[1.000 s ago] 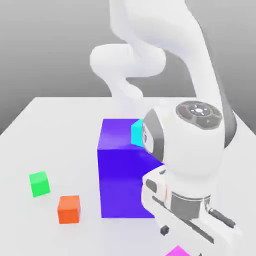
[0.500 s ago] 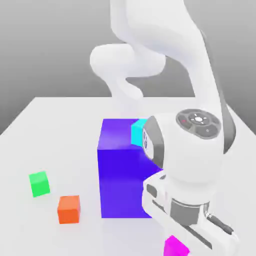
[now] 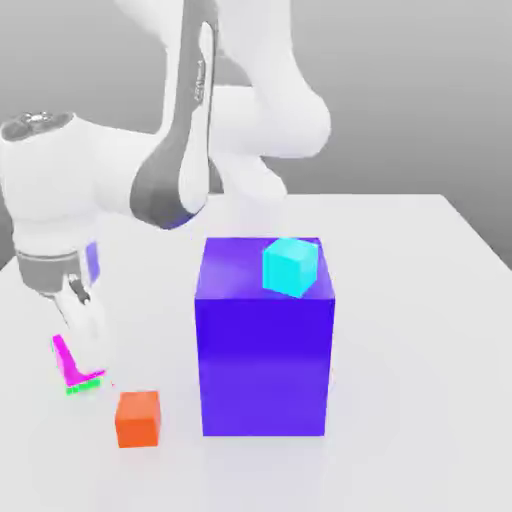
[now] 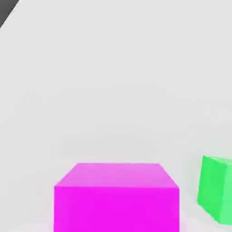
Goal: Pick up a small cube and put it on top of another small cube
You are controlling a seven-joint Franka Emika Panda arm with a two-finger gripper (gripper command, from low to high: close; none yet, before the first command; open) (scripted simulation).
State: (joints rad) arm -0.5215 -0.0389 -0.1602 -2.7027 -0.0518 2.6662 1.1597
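A plain white table under a grey backdrop carries the work. The two-finger gripper is clamped on the small plain magenta cube, held at the exterior view's left. A second ago it stood at the lower right of that view with the cube on the table beneath; the arm has since swung across. The small bright green cube sits directly below, a sliver showing; in the hand view it lies just beside the carried cube. Judgement: transport nearly done, alignment and lowering outstanding. The small orange cube is near; the large purple block bears a cyan cube.
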